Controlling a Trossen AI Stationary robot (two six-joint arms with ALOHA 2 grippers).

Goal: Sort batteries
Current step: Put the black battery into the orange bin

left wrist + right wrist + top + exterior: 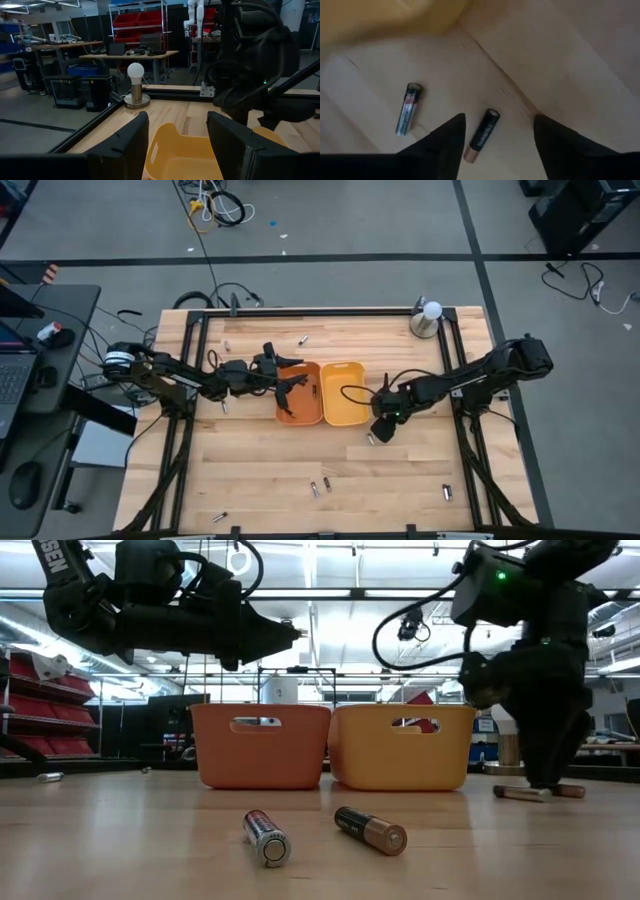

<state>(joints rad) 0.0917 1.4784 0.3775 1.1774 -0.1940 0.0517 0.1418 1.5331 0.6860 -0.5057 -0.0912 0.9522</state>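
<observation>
One dark battery [481, 135] lies between the spread fingers of the right gripper [497, 142] (untouched), low in frame.

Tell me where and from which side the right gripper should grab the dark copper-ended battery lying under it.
Grip the dark battery around its mid-body, coming straight down from above. It lies flat on the table, already between the open fingers of the right gripper, so they would likely close across its round sides. The silvery battery lies apart from it.
</observation>
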